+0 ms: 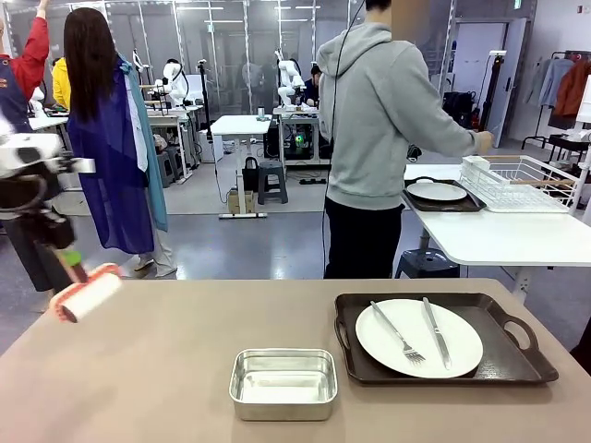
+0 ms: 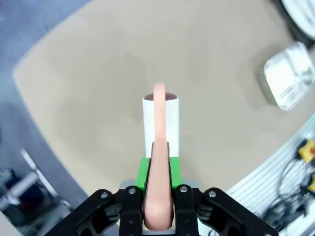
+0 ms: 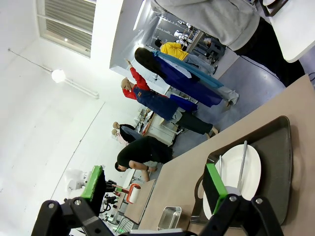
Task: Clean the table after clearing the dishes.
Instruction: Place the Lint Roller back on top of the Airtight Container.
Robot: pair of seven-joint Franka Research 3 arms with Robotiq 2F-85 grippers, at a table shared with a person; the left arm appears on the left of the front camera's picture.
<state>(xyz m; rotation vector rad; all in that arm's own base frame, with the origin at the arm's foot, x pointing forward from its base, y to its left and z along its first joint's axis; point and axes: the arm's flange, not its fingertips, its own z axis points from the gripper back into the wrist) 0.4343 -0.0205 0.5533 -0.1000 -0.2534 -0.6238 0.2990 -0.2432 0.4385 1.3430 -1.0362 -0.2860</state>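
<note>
My left gripper (image 2: 158, 172) is clamped tight on the roller (image 2: 161, 118) by its pink handle, with the table (image 2: 88, 73) beneath it; my right gripper (image 3: 153, 189) gapes empty; a plate (image 1: 462, 346) on its tray (image 1: 517, 365) sits well off, beyond the steel pan (image 1: 283, 381); I judge a wide sweep could knock both.

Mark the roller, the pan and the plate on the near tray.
roller (image 1: 90, 297): front view, middle of the white roll.
pan (image 1: 283, 407): front view, its near wall.
plate (image 1: 464, 343): front view, bare right side of its face.
</note>
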